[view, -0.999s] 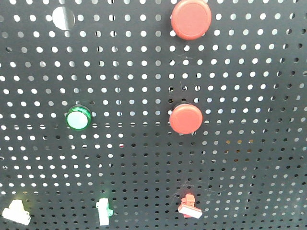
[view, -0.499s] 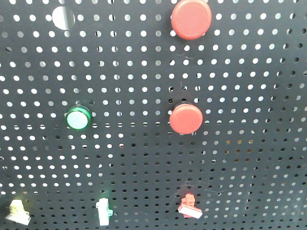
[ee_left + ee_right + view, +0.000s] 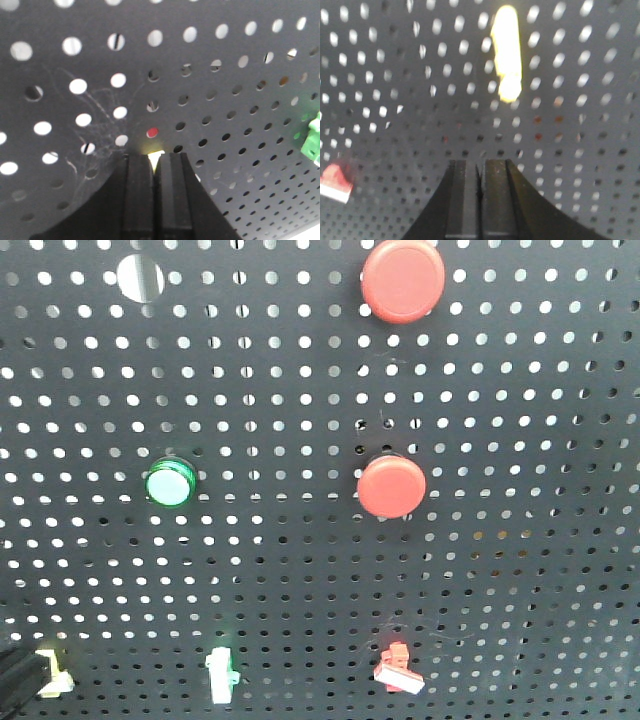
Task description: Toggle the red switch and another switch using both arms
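Note:
On the black pegboard [image 3: 300, 570], the red switch [image 3: 397, 669] sits low and right of centre, its white lever tip pointing down-right. The other switch, a pale cream toggle [image 3: 52, 675], is at the bottom left. A dark part of my left gripper [image 3: 14, 680] covers its left side. In the left wrist view, my left gripper [image 3: 156, 158] is shut and the cream toggle [image 3: 156, 155] peeks out just past its tips. My right gripper [image 3: 480, 165] is shut and faces bare board. The red switch [image 3: 335, 181] lies far to its left.
Two big round red push buttons [image 3: 403, 280] [image 3: 391, 486] and a green round button [image 3: 169, 484] stand higher on the board. A slim white-and-green toggle [image 3: 221, 676] sits between the two switches. It shows as green [image 3: 313, 141] at the left wrist view's right edge. A bright yellow fitting [image 3: 506, 55] glows above my right gripper.
My left gripper's dark tip has entered the front view's lower-left corner and now covers part of the cream toggle. The whole board has shifted slightly right in view.

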`<state>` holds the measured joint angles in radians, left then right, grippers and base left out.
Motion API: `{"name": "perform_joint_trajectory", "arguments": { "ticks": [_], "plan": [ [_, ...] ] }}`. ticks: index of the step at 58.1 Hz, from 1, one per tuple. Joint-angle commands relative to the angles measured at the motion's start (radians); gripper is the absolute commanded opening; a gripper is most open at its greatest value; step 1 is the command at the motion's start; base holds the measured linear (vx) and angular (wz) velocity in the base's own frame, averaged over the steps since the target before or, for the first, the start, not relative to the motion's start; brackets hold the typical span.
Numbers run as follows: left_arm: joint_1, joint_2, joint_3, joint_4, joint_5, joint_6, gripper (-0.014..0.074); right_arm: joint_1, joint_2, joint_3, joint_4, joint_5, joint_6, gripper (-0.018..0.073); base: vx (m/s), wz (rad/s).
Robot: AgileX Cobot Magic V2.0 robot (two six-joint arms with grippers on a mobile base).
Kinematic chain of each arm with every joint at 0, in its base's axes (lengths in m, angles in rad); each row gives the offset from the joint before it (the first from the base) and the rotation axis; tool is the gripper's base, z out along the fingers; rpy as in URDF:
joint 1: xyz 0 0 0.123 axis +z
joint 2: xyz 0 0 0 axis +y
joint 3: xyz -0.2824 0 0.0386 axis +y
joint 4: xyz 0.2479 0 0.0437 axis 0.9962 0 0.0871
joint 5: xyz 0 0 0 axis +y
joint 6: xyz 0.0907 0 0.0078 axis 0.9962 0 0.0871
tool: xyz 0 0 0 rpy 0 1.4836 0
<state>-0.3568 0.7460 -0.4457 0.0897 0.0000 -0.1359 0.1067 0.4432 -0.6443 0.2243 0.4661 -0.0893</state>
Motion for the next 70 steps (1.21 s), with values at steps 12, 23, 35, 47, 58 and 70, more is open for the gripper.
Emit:
{"name": "perform_joint_trajectory", "arguments": {
  "ticks": [12,23,35,47,58,70],
  "plan": [
    [-0.005,-0.046,-0.015,-0.005,0.072,-0.002,0.0003,-0.006,0.012,-0.032,0.009,-0.075,-0.009,-0.0006,0.0,0.0],
    [-0.005,-0.057,0.053,0.027,0.06,-0.003,0.0003,-0.006,0.012,-0.032,0.012,-0.065,-0.009,-0.0006,0.0,0.0],
    [-0.005,-0.058,0.107,-0.019,0.047,-0.006,0.0003,-0.006,0.012,-0.032,0.012,-0.045,-0.005,-0.0006,0.0,0.0],
    [-0.005,-0.083,0.107,-0.115,0.027,-0.005,0.0003,-0.006,0.012,-0.032,0.012,-0.036,-0.006,-0.0006,0.0,0.0],
    [-0.005,-0.238,0.107,-0.129,0.134,0.013,0.0003,-0.006,0.026,-0.032,0.061,-0.019,-0.16,-0.0006,0.0,0.0],
    [-0.005,-0.456,0.107,-0.128,0.318,0.031,0.0003,-0.006,0.122,-0.032,0.47,0.012,-0.611,-0.0006,0.0,0.0]
  ]
}}
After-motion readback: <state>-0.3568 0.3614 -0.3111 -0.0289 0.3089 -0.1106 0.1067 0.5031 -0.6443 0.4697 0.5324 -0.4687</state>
